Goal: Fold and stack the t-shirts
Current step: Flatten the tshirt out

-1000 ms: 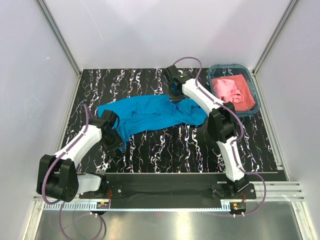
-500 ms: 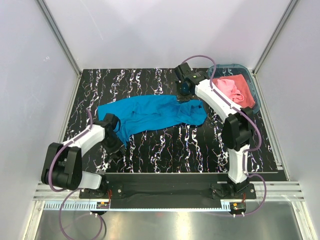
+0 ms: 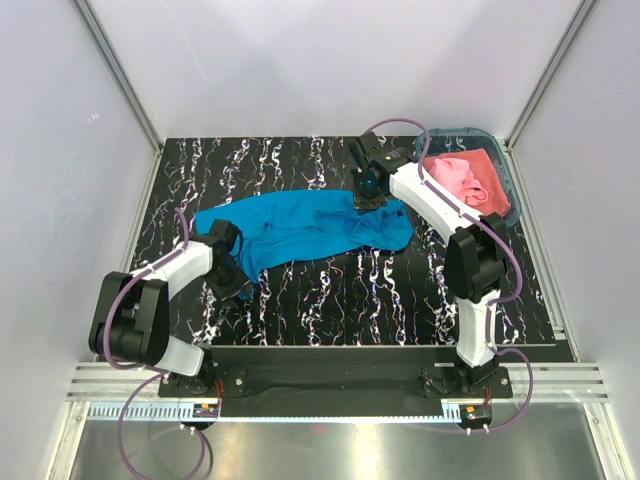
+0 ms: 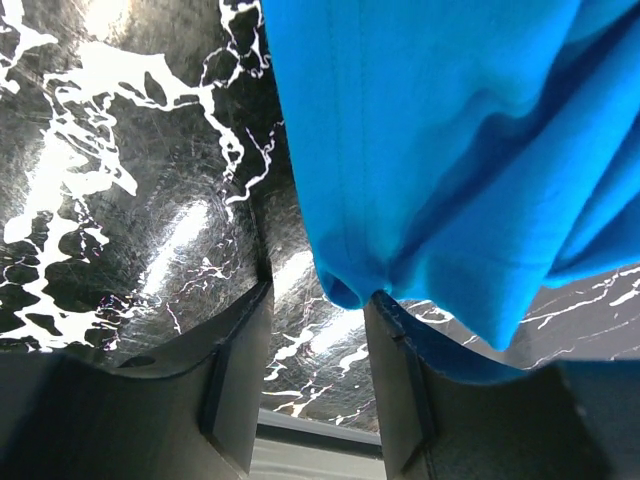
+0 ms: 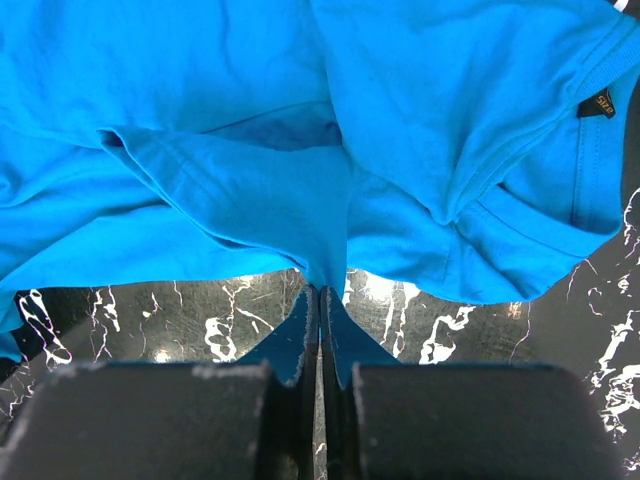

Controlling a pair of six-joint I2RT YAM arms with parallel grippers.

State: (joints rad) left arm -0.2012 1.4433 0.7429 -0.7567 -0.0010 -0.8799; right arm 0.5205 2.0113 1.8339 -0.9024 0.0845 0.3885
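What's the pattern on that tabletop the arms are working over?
Black with white marble-like veins across the table; the top external view shows it best.

Three t-shirts, all unfolded.
The turquoise t-shirt (image 3: 300,225) lay rumpled and stretched across the marbled table (image 3: 350,290); the salmon pink and coral red t-shirts (image 3: 465,180) sat crumpled inside the teal basket (image 3: 512,190).

Tally: three shirts, one basket (image 3: 458,131), two hands.
One turquoise shirt (image 3: 300,225) between left hand (image 3: 230,265) and right hand (image 3: 368,195); one pink and one coral red shirt (image 3: 465,180) beyond the right hand.
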